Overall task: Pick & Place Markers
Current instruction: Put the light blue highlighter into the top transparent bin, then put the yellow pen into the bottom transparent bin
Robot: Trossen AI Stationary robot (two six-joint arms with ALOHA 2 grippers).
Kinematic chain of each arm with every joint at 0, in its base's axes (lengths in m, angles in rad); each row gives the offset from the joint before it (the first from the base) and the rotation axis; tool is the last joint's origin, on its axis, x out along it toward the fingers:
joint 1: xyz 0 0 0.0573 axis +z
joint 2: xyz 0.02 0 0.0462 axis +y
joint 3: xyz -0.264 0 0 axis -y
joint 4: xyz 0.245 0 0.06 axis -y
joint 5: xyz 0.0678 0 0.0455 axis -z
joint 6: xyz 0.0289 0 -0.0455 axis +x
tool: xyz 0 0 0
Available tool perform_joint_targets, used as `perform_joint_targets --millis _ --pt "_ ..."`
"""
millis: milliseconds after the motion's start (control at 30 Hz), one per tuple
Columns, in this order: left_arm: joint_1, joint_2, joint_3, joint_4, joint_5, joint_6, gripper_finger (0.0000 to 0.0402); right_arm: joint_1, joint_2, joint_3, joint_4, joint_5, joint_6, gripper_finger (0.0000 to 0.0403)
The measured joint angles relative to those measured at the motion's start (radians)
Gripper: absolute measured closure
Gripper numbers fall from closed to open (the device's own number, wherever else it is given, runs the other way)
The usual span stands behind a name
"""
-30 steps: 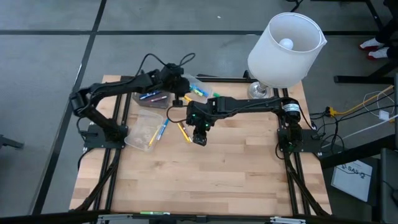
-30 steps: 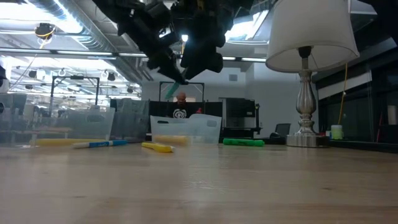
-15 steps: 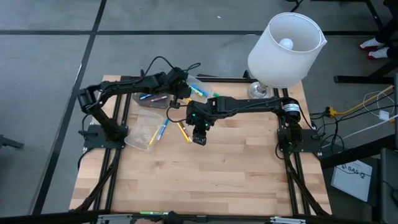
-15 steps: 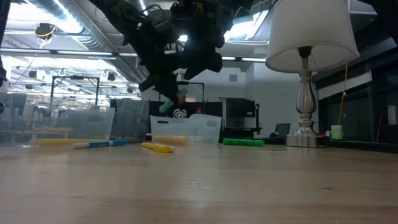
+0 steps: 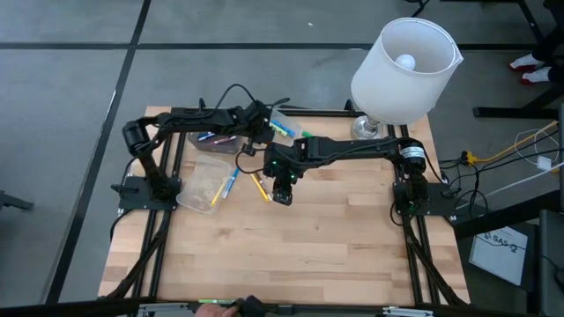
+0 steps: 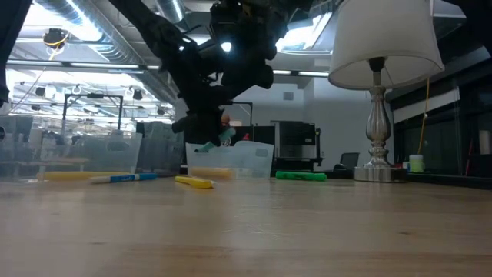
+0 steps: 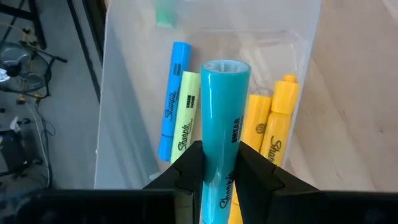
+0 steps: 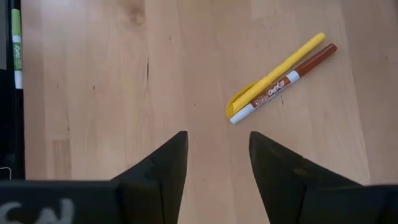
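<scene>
Two tools: left tool [image 7: 217, 180] clenched on a teal marker [image 7: 222, 124] above a clear container [image 7: 130, 124]; right tool [image 8: 214, 155] released, over bare wood.
Worktop [image 5: 335, 238]: pale wooden planks; white-shaded lamp [image 5: 404, 70] at one corner.
Room: grey floor, bright ceiling lights.
Writing: "Sharpie" on the blue marker [image 7: 169, 102]; "EXPO" on the brown marker [image 8: 286, 81] touching a yellow marker [image 8: 277, 74].

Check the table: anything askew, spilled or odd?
Nothing damaged. Loose markers lie scattered on the wood: a yellow marker and a brown-capped marker lie side by side, touching, below the open right gripper. The left gripper holds a teal marker above a clear container holding other markers.
</scene>
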Motion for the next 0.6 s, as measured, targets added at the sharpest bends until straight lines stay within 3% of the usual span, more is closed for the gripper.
perform_joint_targets --millis 267,600 --pt "0.000 0.005 0.000 0.022 -0.006 0.002 0.0317 -0.001 0.000 0.000 0.003 0.003 -0.001 0.0232" --pt "-0.008 0.004 0.000 0.060 -0.108 0.001 0.0269 -0.007 0.000 0.000 0.006 0.003 -0.001 0.0232"
